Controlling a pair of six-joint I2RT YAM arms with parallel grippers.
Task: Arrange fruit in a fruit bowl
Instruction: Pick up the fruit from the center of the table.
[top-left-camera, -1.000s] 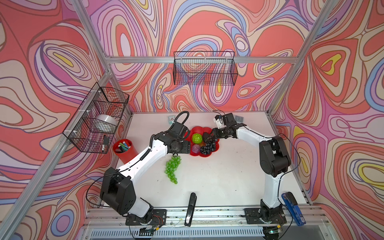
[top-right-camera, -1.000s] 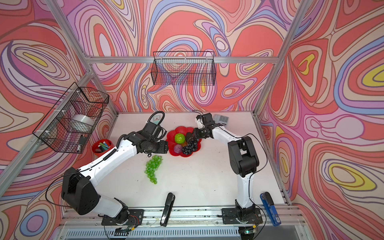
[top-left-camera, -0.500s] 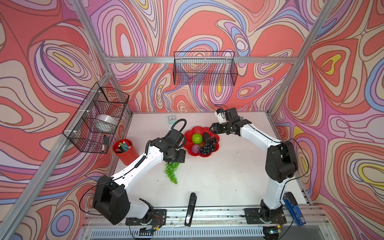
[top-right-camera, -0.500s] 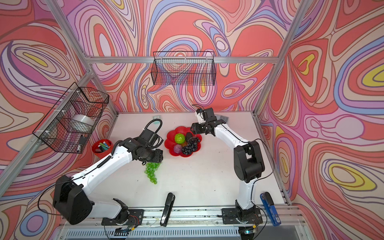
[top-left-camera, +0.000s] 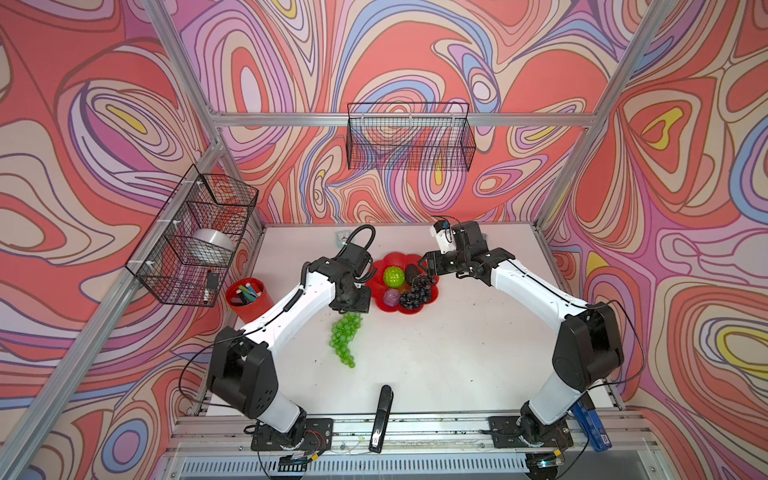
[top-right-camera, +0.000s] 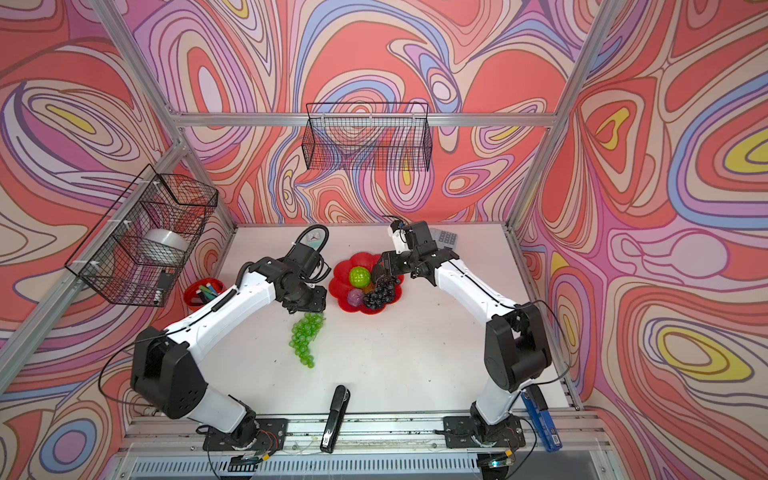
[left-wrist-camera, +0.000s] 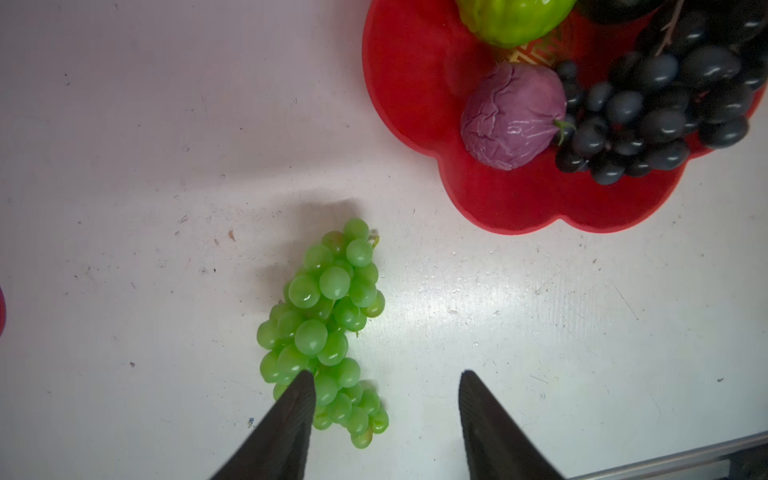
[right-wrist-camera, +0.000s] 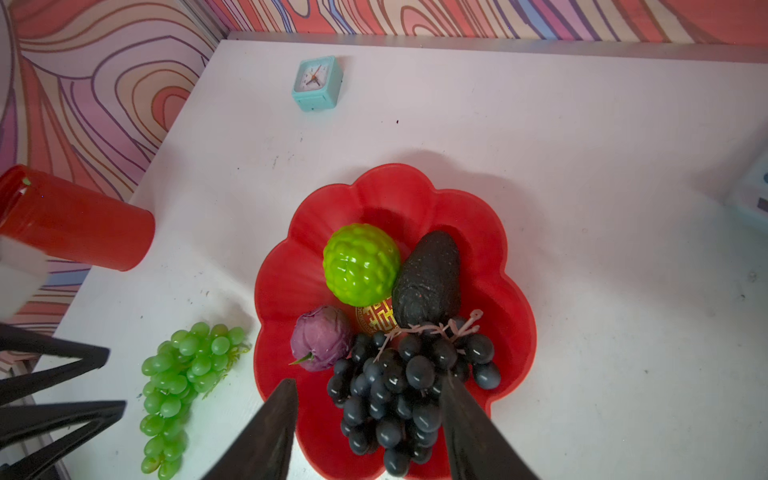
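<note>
The red flower-shaped fruit bowl (top-left-camera: 392, 259) (top-right-camera: 357, 261) holds a green bumpy ball (top-left-camera: 393, 276), a small purple fruit (top-left-camera: 391, 297), a blackish avocado (right-wrist-camera: 428, 278) and a dark grape bunch (top-left-camera: 415, 296). A green grape bunch (top-left-camera: 344, 336) (left-wrist-camera: 324, 324) lies on the table just front-left of the bowl. My left gripper (left-wrist-camera: 386, 376) hangs open over that bunch's back end, one fingertip above the grapes and nothing gripped. Above the bowl's far right side my right gripper (right-wrist-camera: 369, 381) is open, and the dark grapes (right-wrist-camera: 407, 386) show between its fingers, lying in the bowl.
A red pen cup (top-left-camera: 246, 293) stands left of the bowl. A black stapler (top-left-camera: 381, 419) lies at the front edge and a blue one (top-left-camera: 592, 428) at the front right. A teal clock (right-wrist-camera: 316, 83) and a calculator (top-right-camera: 446, 237) sit at the back. Wire baskets hang on the walls.
My left gripper stayed near the bowl's left side and the green grapes, its jaws narrowing. The right gripper let go of the dark grapes, pulled back, then returned above the bowl.
</note>
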